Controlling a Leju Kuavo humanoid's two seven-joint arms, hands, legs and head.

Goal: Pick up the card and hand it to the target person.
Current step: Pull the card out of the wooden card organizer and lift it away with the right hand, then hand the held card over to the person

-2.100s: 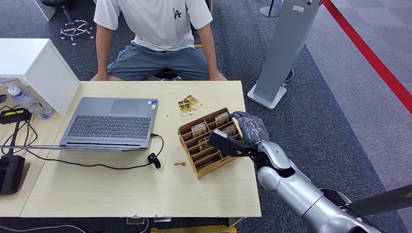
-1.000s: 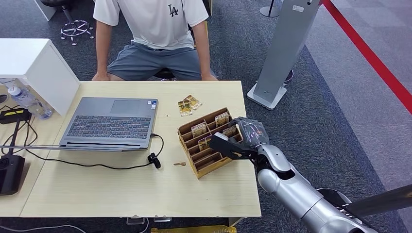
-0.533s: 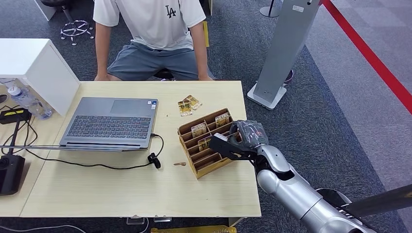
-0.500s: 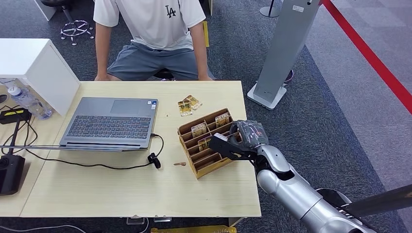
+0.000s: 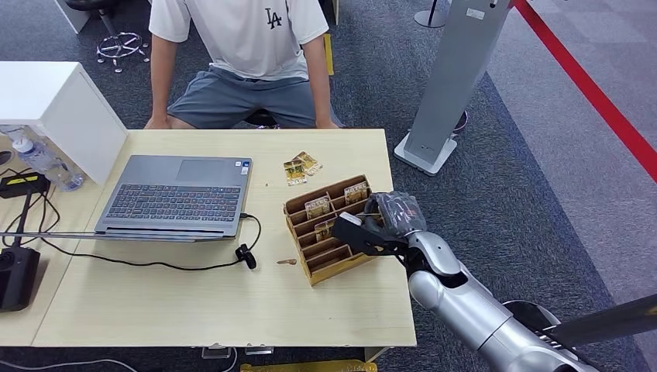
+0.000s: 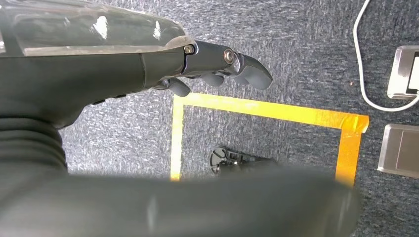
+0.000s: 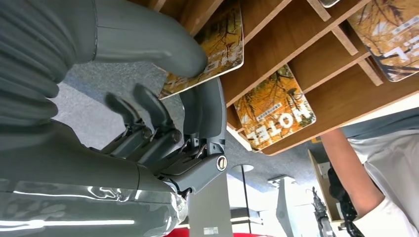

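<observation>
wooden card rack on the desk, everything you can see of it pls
The card rack is a light brown wooden tray with thin dividers forming rows of slanted slots. It sits at an angle on the desk near the right edge, beside the laptop. Several slots hold autumn-print hotel cards; others are empty. The right hand reaches into its right end, thumb and a finger pinching one card.

Card [image 7: 217,47] — golden autumn leaves; rack [image 5: 310,260] — plain brown wood.
</observation>
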